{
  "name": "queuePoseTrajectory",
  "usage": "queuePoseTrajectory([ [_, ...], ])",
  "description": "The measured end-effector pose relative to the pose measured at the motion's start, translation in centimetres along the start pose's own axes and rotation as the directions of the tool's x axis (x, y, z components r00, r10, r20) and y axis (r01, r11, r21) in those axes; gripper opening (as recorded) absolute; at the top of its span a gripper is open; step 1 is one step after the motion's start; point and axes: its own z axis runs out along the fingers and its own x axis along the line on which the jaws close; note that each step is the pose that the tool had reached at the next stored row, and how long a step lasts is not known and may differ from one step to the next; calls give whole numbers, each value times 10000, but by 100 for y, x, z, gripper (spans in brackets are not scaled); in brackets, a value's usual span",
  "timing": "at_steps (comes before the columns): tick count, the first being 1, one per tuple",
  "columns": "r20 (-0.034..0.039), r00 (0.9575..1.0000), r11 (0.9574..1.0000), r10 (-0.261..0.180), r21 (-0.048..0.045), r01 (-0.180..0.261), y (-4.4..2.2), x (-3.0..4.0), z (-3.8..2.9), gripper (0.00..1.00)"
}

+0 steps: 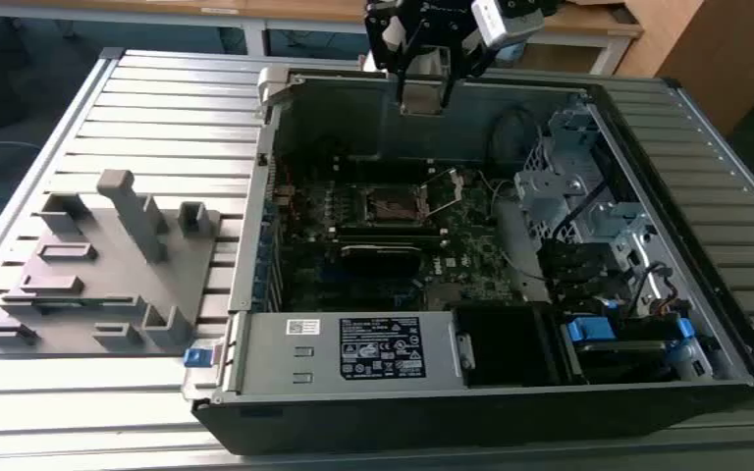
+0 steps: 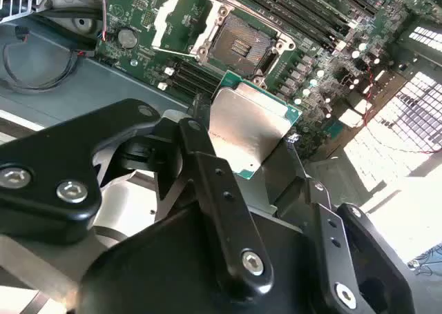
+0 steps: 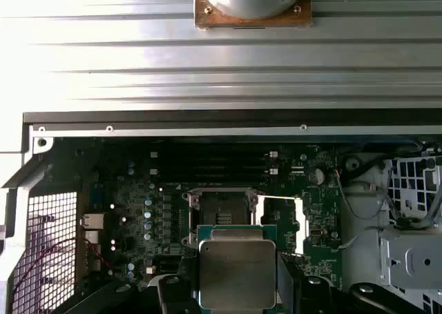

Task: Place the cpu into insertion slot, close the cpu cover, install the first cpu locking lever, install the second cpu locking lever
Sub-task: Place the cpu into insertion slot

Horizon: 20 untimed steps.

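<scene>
An open computer case (image 1: 350, 118) lies on its side on a ribbed metal bench (image 1: 154, 108), and the robot arm's pincer (image 1: 426, 103) hangs above the case's far wall. The first step, placing the cpu, appears to be in hand and not yet done. In both wrist views the pincer is closed on two opposite edges of the cpu (image 2: 252, 131), a flat square chip with its dull grey metal face turned toward the cameras. The chip is held in the air, well apart from the green motherboard (image 3: 138, 210). The insertion slot (image 2: 238, 45) has nothing in it, and its dark centre is bare inside the silver rim. The cpu cover (image 3: 299, 224) stands swung open just beside the slot, so the way in looks clear. Seating the chip likely calls for squaring its edges with the rim and bringing it down level, since a tilted chip could catch on the rim. The exterior view shows how high the pincer sits and a grey moulded fixture (image 1: 102, 265) on the bench at that view's left. The wrist views show the grip on the chip and the slot's centre. The locking levers cannot be made out.
</scene>
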Motion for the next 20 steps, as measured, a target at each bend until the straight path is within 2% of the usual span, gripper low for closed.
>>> queuePoseTrajectory([
  [20,0,10000,10000,0,1,0,-4,-1,50,54],
])
